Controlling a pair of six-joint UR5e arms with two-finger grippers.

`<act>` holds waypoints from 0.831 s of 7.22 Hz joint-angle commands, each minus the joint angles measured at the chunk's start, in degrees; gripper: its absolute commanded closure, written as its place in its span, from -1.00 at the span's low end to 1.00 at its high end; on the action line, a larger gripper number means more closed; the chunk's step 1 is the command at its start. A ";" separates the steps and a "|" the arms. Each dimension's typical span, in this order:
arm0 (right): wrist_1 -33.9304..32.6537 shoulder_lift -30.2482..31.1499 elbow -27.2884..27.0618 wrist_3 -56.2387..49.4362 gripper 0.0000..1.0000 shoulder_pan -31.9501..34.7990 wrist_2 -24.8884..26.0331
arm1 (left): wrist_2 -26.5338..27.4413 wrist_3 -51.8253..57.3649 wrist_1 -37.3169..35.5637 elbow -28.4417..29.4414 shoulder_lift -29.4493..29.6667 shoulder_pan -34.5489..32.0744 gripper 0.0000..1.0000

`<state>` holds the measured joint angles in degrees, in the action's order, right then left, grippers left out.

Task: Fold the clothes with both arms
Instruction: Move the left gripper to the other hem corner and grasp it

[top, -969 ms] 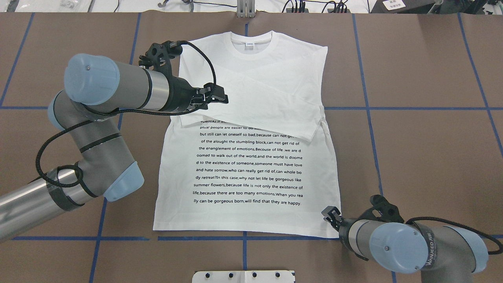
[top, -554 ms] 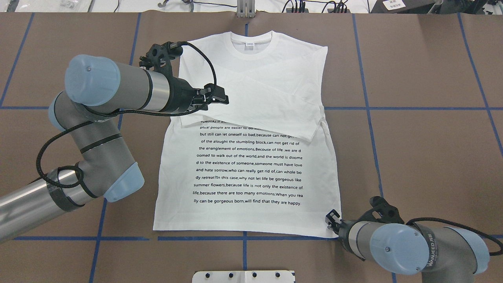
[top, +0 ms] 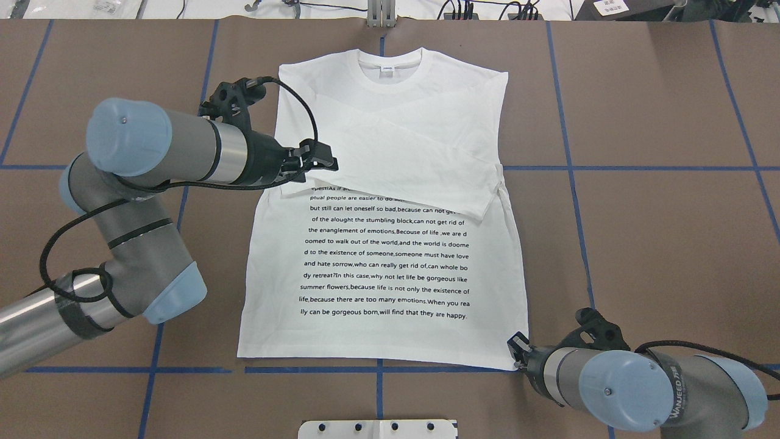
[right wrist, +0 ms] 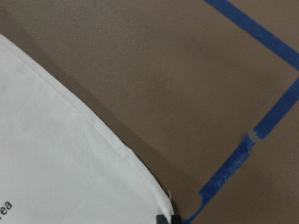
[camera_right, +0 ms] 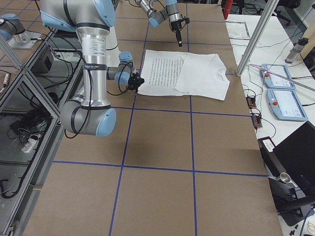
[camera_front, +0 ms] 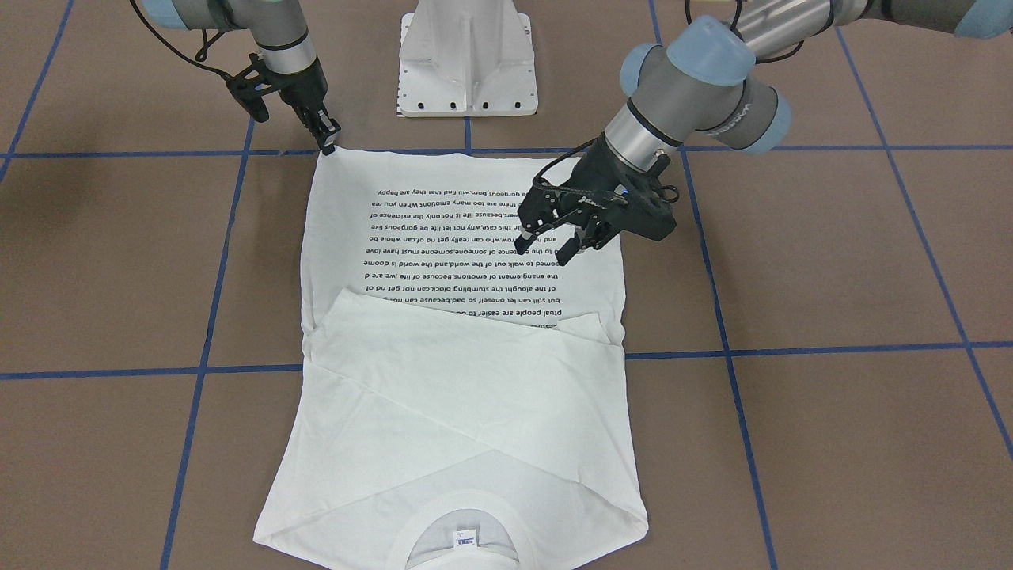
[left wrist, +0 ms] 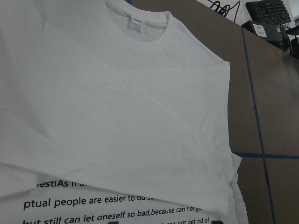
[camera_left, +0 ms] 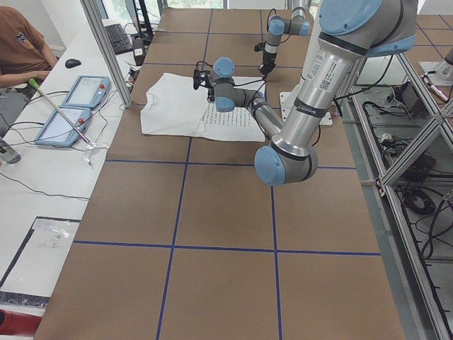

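**Shirt flat, sleeves crossed**
We see the white long-sleeved cotton T-shirt (top: 390, 262) flat on the brown tabletop (top: 658, 244), collar at 12 o'clock. Left end effector (camera_front: 546, 248) hovers spread, empty, at its 10 o'clock. Right end effector (top: 517, 349) pinches the 5 o'clock hem corner.

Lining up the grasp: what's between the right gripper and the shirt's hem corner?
Nothing: in the front-facing and right wrist views the right gripper sits right at that corner of the T-shirt, with bare table beside them.
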<state>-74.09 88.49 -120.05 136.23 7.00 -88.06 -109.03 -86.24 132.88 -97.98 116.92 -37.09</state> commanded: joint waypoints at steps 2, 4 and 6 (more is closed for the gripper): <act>-0.01 0.11 -0.97 -0.17 1.00 1.43 -0.18 | 1.44 -13.24 -4.08 -9.05 -12.74 7.72 -0.49; 0.08 0.02 -1.33 -0.26 1.00 2.49 -2.71 | 8.35 -16.41 -16.11 -13.18 -14.51 15.16 -0.49; 0.08 0.11 -1.24 -0.44 1.00 2.58 -3.17 | 10.06 -19.58 -20.18 -15.21 -16.45 18.63 -0.49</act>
<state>-74.02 88.57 -121.25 135.86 9.45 -90.86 -100.17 -104.38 116.05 -111.54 101.57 -20.63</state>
